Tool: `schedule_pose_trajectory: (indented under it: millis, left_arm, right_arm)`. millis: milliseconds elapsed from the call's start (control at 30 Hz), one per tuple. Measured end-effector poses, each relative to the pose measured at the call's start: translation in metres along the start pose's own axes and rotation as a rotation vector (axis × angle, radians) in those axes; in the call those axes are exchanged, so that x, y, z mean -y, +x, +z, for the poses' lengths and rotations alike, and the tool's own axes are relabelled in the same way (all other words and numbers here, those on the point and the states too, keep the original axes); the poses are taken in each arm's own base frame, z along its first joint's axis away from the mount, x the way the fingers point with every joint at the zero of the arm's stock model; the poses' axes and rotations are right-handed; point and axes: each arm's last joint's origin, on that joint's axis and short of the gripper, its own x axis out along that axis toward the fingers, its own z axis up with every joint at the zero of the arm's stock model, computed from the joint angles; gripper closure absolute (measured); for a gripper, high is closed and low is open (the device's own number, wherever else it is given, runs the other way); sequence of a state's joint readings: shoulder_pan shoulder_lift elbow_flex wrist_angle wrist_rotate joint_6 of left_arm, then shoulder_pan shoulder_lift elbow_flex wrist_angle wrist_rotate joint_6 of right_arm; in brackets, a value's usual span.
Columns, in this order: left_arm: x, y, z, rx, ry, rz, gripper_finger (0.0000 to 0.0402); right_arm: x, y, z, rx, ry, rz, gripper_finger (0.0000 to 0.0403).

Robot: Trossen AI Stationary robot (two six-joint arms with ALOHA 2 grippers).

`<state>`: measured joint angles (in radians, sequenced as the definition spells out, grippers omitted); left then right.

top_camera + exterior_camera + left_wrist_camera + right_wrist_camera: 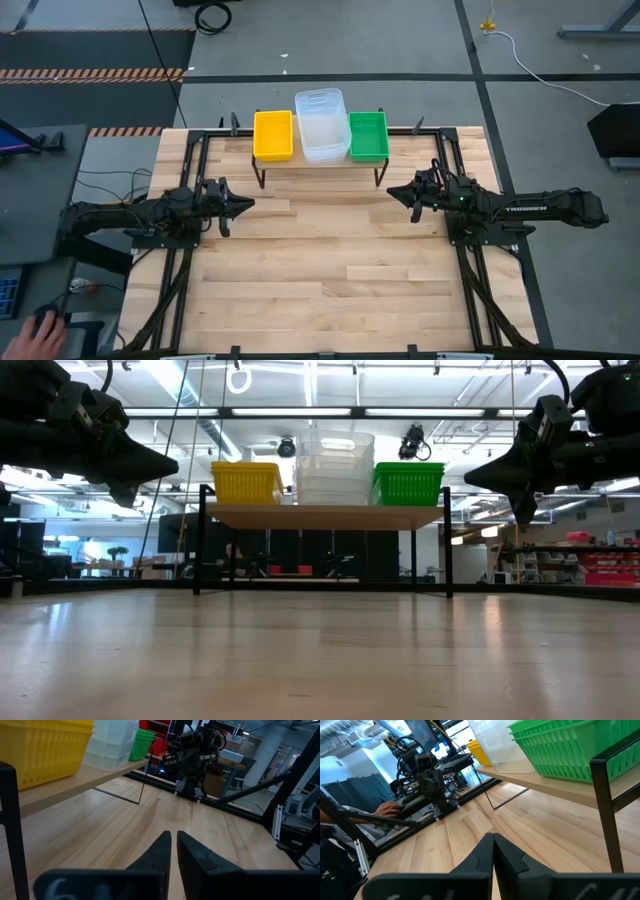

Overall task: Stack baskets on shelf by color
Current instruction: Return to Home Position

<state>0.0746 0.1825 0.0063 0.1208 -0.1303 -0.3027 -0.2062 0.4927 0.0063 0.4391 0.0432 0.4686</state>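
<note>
The shelf (320,162) stands at the table's far edge on thin black legs. On its plank sit a yellow basket stack (273,135) on the left, a clear stack (320,125) in the middle and a green stack (368,136) on the right, resting on their bottoms. The same stacks show in the low view: yellow (246,482), clear (334,465), green (408,483). My left gripper (247,205) hovers shut over the table's left part, in front of the shelf's left leg. My right gripper (392,192) hovers shut on the right, facing it. Both touch nothing.
Black frame rails (470,280) run along the table's left and right sides under the arms. The wide wooden tabletop (330,270) lies bare between and in front of the grippers. A person's hand (42,330) rests at a desk beyond the table's left edge.
</note>
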Motion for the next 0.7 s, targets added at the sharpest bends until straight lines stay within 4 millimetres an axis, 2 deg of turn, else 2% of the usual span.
schedule_pose_trajectory:
  millis: [700]
  left_arm:
    - [0.0000, 0.0000, 0.0000, 0.000, 0.000, 0.000, 0.0367]
  right_arm:
    - [0.0000, 0.0000, 0.0000, 0.000, 0.000, 0.000, 0.0388]
